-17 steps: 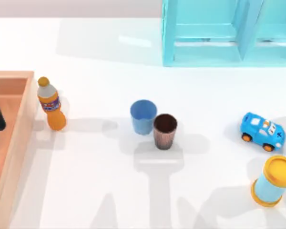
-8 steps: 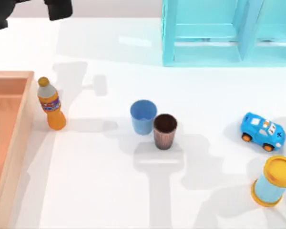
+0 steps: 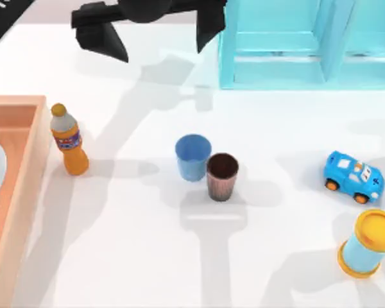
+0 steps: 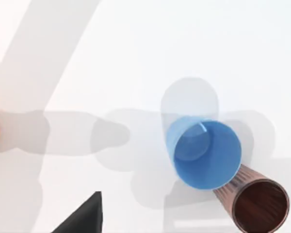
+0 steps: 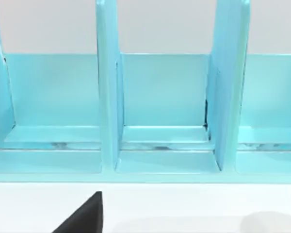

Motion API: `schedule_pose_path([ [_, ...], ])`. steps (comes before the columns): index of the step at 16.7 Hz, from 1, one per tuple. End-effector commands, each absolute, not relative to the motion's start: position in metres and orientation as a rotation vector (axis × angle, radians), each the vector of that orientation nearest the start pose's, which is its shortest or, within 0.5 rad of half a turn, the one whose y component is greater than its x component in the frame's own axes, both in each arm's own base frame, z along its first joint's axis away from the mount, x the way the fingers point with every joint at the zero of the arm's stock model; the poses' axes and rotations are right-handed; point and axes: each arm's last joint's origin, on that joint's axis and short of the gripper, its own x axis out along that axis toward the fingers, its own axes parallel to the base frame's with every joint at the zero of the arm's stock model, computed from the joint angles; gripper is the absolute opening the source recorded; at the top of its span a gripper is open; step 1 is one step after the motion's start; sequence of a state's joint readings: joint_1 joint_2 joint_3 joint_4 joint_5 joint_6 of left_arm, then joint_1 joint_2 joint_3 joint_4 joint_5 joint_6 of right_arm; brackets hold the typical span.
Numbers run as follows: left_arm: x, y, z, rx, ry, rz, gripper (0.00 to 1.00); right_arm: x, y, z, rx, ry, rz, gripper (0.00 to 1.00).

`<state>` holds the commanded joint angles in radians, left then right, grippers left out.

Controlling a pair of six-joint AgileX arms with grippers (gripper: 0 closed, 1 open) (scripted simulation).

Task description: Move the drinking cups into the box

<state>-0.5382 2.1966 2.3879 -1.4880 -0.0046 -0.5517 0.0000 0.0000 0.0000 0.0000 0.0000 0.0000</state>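
Currently the left hand (image 3: 157, 32), fingers spread, is hanging at the counter's (image 3: 147, 256) far edge, well apart from the touching blue cup (image 3: 193, 156) and brown cup (image 3: 222, 176); the orange bottle (image 3: 68, 140) is standing beside the box (image 3: 32, 160).

The left gripper (image 3: 155, 35) moved from over the box (image 3: 27, 167) at the bench's left edge, up past the top-left corner, to the top centre beside the turquoise shelf (image 3: 276, 45). Its jaws stood wide apart, and its shadow swept rightward across the bench (image 3: 147, 256).
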Motion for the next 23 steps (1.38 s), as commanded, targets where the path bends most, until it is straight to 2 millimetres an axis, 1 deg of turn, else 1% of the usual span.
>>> schedule_pose_path([
  [2,0.386,-0.246,0.299,-0.087,1.409,-0.063,1.0,0.106,-0.001,0.16,0.0,0.0,0.0,1.0],
  [4,0.389,-0.269,0.275,-0.051,1.474,-0.046,1.0,0.106,-0.001,0.16,0.0,0.0,0.0,1.0],
  [6,0.388,-0.285,0.254,-0.019,1.523,-0.032,1.0,0.106,-0.001,0.16,0.0,0.0,0.0,1.0],
  [8,0.385,-0.296,0.239,0.004,1.556,-0.022,1.0,0.106,-0.001,0.16,0.0,0.0,0.0,1.0],
  [10,0.384,-0.3,0.233,0.014,1.568,-0.018,1.0,0.106,-0.001,0.16,0.0,0.0,0.0,1.0],
  [14,0.384,-0.3,0.233,0.014,1.568,-0.018,1.0,0.106,-0.001,0.16,0.0,0.0,0.0,1.0],
  [18,0.388,-0.3,0.228,0.012,1.567,-0.017,1.0,0.106,-0.001,0.16,0.0,0.0,0.0,1.0],
  [20,0.391,-0.303,0.219,0.012,1.565,-0.019,1.0,0.106,-0.001,0.16,0.0,0.0,0.0,1.0],
  [23,0.394,-0.305,0.196,0.015,1.569,-0.016,1.0,0.106,-0.001,0.16,0.0,0.0,0.0,1.0],
])
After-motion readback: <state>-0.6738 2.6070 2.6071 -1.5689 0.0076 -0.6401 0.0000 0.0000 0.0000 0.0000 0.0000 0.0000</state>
